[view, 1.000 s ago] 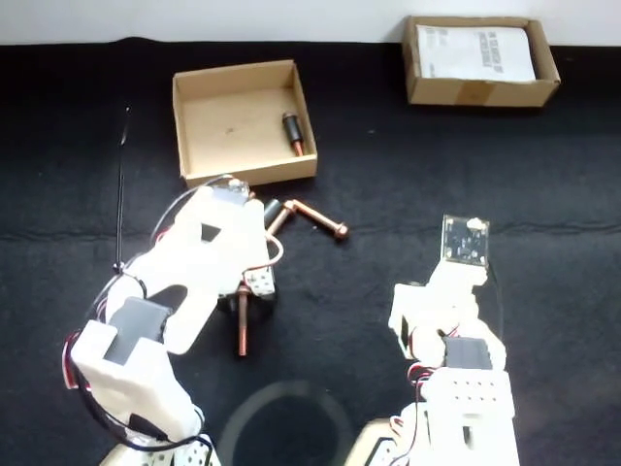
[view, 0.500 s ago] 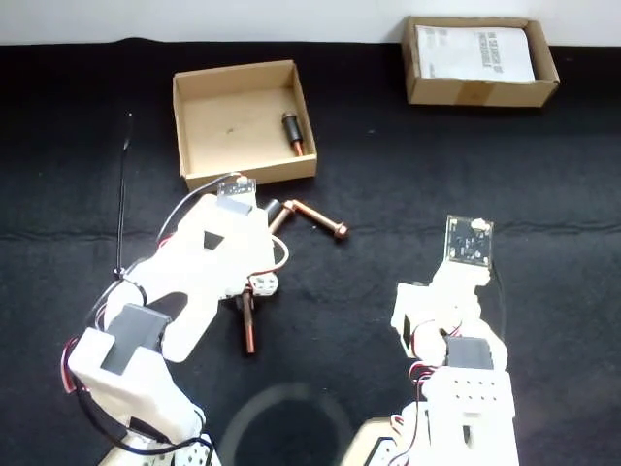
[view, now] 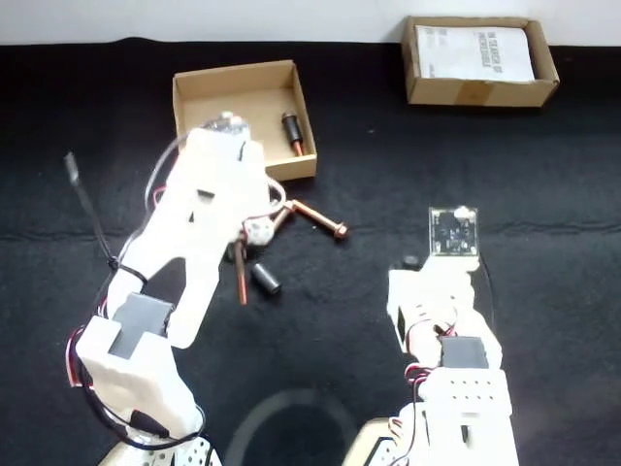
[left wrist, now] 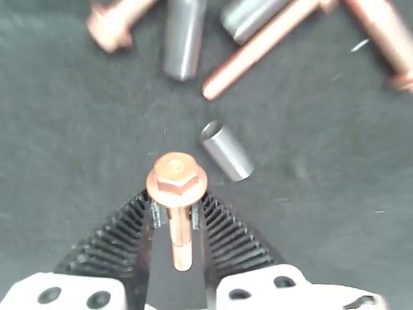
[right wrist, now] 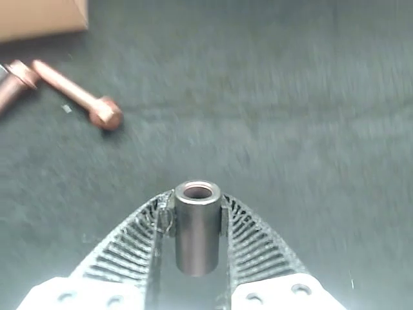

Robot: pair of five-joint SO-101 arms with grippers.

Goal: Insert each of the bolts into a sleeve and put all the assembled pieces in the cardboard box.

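Observation:
My left gripper is shut on a copper bolt, hex head pointing away from the wrist. From above, that bolt hangs under the left arm, just left of a loose dark sleeve lying on the mat. The same sleeve lies just beyond the bolt head. My right gripper is shut on a grey sleeve, open end facing outward, held above the mat at right of centre. The cardboard box at the far left holds one assembled piece.
More loose bolts and sleeves lie in a cluster just in front of the box. One of those bolts lies ahead of my right gripper. A second box with a paper sheet stands far right.
The left arm has swung away from the table's front toward the box, carrying the bolt. A sleeve it covered now lies exposed. The right arm shifted slightly forward.

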